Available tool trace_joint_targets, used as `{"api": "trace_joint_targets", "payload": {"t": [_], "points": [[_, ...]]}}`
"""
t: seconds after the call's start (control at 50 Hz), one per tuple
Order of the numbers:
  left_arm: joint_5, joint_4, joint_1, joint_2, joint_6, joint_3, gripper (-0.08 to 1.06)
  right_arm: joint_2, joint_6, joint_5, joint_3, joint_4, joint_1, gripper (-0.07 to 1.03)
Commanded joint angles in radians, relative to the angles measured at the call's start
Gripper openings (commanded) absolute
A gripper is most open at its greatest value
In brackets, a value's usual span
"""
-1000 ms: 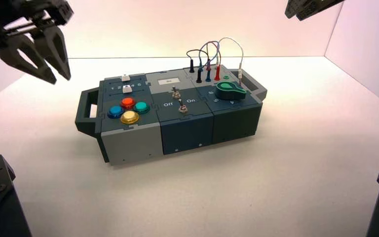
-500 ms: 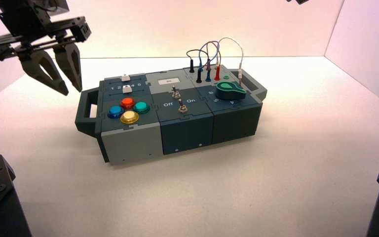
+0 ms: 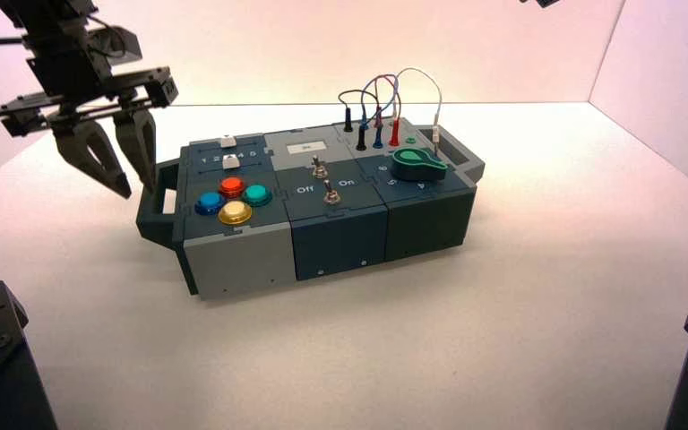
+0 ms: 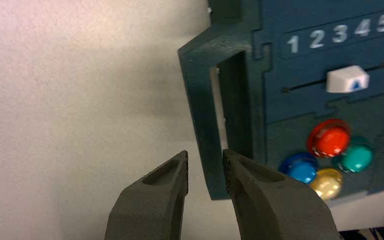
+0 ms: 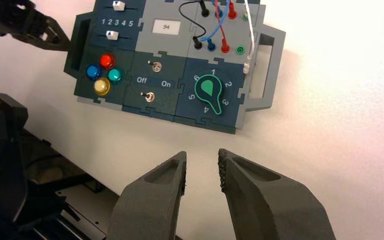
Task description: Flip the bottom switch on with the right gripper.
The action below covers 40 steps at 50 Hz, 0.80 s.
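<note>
"Left gripper has moved nearer the box's left handle. Bottom switch?"

"Front middle panel, lever towards Off. Right gripper is well apart from it, fingers wide, nothing held; the left's are wide and empty too."

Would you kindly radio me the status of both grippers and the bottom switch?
Right gripper open, empty; left open beside box's left handle; bottom switch untouched, lever toward Off.
</note>
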Motion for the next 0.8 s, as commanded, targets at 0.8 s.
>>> {"api": "trace_joint_targets", "payload": {"t": [0.8], "points": [[-0.044,-0.017,0.002,0.095,0.044,-0.147,-0.03,0.020,0.003,-0.003,-0.015,0.029,0.092,0.34]]}}
